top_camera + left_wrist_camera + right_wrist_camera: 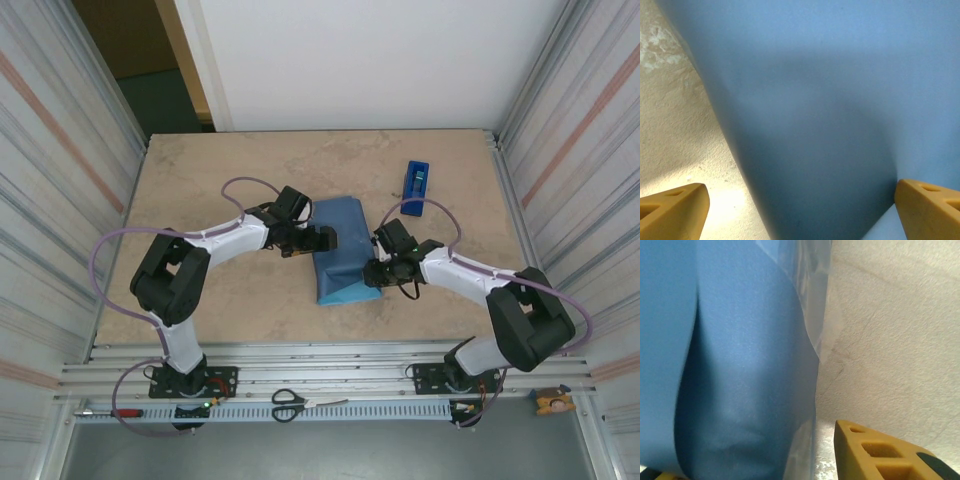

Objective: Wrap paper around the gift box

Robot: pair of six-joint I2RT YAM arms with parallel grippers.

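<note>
Blue paper [340, 250] was folded over the hidden box, left gripper [320, 240] spread wide at the paper's left side, right gripper [378, 268] at its right edge with its grip unclear, so the end folds and taping probably remained, tape dispenser [417, 180] beyond the paper's far-right corner.

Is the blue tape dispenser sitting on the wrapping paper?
No, the tape dispenser stands on the bare table, apart from the paper.

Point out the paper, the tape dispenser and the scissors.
paper [340, 250], top external view, middle of its upper face.
tape dispenser [417, 180], top external view, its top.
scissors [288, 404], top external view, the handles.
</note>
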